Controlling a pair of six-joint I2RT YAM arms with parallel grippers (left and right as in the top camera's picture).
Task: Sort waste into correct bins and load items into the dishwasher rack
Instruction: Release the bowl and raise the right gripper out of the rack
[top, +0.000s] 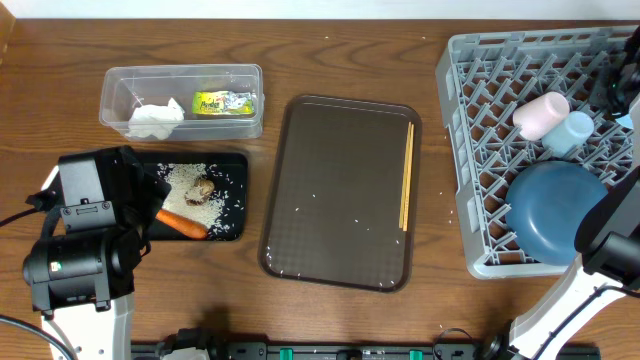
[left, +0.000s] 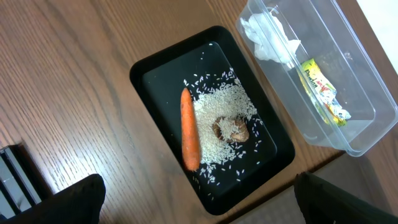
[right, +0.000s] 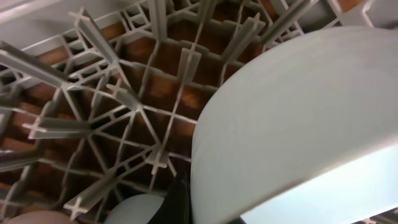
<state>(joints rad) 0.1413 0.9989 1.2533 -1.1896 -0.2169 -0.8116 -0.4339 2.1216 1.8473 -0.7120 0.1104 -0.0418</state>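
Right gripper (right: 179, 202) clamped shut beside pale-blue bowl (right: 292, 118) in grey rack (top: 478, 150); grip on it unclear. Left gripper (left: 202, 208) wide open, empty, above black tray (left: 146, 78) holding carrot (left: 189, 137) and rice (left: 217, 115).

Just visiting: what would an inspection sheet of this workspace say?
Surface: wooden table.
Job's things: carrot, lump and rice in black tray; tissue and wrapper in clear tub; blue bowl, pink cup and pale-blue cup in rack; chopsticks on brown serving tray.
Clutter: stray grains on that tray.
Grippers: left gripper open above black tray; right gripper shut beside pale-blue bowl's rim.
Cables: black cable beside left arm.
Surroundings: nothing seen.
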